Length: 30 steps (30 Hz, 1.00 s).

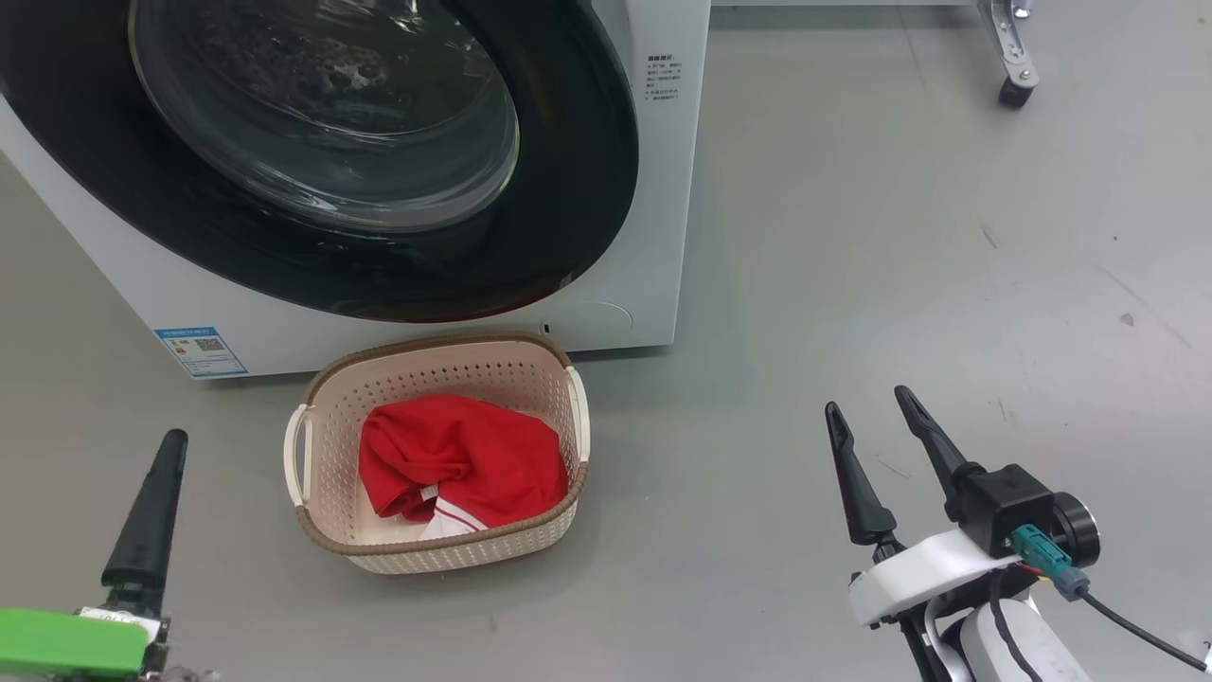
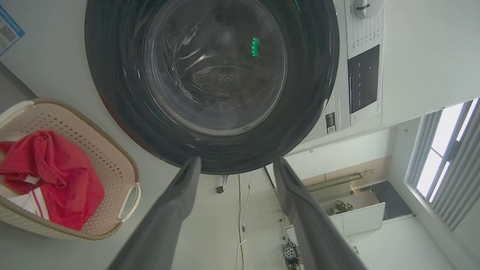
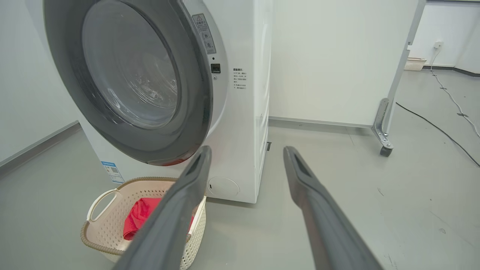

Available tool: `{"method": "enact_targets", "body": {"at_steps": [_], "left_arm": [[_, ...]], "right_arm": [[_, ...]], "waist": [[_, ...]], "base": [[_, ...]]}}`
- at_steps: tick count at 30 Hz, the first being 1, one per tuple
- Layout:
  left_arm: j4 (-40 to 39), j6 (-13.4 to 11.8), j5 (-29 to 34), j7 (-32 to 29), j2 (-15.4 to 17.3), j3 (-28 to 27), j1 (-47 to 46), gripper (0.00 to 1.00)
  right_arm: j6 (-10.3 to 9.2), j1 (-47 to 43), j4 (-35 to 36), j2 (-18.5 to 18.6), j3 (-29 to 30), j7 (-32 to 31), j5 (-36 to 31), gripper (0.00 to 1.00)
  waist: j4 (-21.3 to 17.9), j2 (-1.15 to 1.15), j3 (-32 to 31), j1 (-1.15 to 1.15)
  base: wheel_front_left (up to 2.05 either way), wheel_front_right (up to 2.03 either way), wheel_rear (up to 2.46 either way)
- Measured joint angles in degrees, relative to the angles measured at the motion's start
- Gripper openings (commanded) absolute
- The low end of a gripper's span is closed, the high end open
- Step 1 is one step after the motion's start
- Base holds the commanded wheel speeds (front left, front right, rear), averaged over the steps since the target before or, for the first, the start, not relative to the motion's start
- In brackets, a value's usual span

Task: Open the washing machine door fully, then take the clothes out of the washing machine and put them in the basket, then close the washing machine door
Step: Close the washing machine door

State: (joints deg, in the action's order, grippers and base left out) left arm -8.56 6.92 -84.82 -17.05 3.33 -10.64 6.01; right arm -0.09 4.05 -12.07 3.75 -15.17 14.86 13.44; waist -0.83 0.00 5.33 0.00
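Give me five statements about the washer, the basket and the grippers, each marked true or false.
1. The clothes lie in the basket. True.
2. The washing machine door stands wide open. False: it is shut against the front of the washing machine.
3. The left gripper and the right gripper are both open and empty. True.
4. The basket stands on top of the washing machine. False: it stands on the floor in front of it, below the door.
5. The right gripper grips a basket handle. False: it hangs apart from the basket, over the floor.
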Motion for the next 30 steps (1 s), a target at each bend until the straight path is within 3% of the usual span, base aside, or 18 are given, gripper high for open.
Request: {"method": "enact_targets", "body": {"at_steps": [9, 10, 20, 30], "left_arm": [[-6.1, 0.0, 24.4, 12.9, 3.6, 4.0, 0.2, 1.0], [-6.7, 0.0, 30.0, 15.6, 4.9, 5.0, 0.7, 1.0], [-4.2, -0.1, 47.1, 24.5, 6.5, 6.4, 5.8, 1.0], [-0.7, -3.6, 59.0, 27.7, 6.8, 11.2, 9.5, 1.0]], "right_arm": [[-0.04, -0.4, 0.3, 0.9, 2.1, 0.0, -0.4, 1.0], [-0.04, -0.9, 0.5, 1.0, 2.3, 0.0, -0.4, 1.0], [-0.03, -2.3, 0.6, 1.0, 2.7, 0.0, -0.6, 1.0], [-0.04, -4.9, 0.6, 0.6, 2.8, 0.0, -0.6, 1.0]], "waist": [[0.1, 0.0, -1.6, 0.0], [0.2, 0.0, -2.0, 0.0], [0.2, 0.0, -3.9, 0.0], [-0.7, 0.0, -5.2, 0.0]], "base": [[0.0, 0.0, 0.0], [0.0, 0.0, 0.0], [0.0, 0.0, 0.0], [0.0, 0.0, 0.0]]}}
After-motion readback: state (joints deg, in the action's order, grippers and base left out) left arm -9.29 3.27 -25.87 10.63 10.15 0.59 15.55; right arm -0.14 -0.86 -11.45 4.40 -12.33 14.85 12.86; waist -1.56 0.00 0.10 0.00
